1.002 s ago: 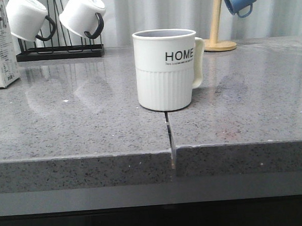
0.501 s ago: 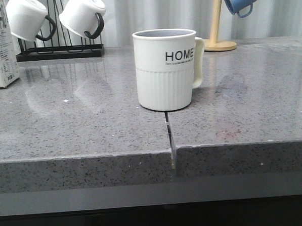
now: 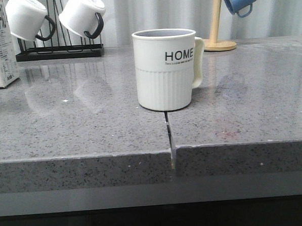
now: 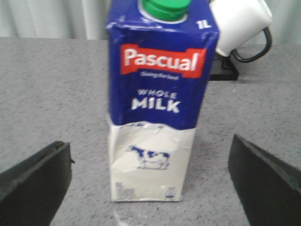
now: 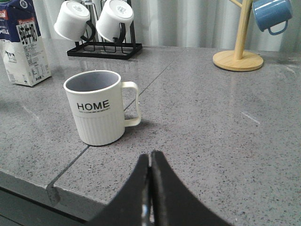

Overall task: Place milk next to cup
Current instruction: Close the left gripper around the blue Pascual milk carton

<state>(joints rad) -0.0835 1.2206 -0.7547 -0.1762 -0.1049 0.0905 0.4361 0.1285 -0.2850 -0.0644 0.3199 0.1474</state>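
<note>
While the tall white milk carton with its dark blue top and green cap [image 4: 157, 101] stands upright on the grey speckled stone table [image 3: 91, 126], the left end effector [image 4: 153, 181] faces it with its two dark fingers [image 4: 35, 181] spread wide, one on each side and both clear of the carton's walls. The carton sits straight ahead of that end effector, centred between the fingers, its cow picture and "WHOLE MILK" lettering turned toward it. Beyond the carton, a small white mug with a black handle [image 4: 242, 23] hangs on a black wire rack [image 3: 61, 49].

The large off-white "HOME" mug with a ribbed lower half [image 5: 99, 107] stands ahead of the right end effector [image 5: 150, 188], whose fingers are pressed together with nothing between them. The carton is well apart from this mug, far off to its side. Farther ahead of the right end effector, a blue mug [image 5: 272, 13] hangs on a light wooden stand [image 5: 239, 54].
</note>
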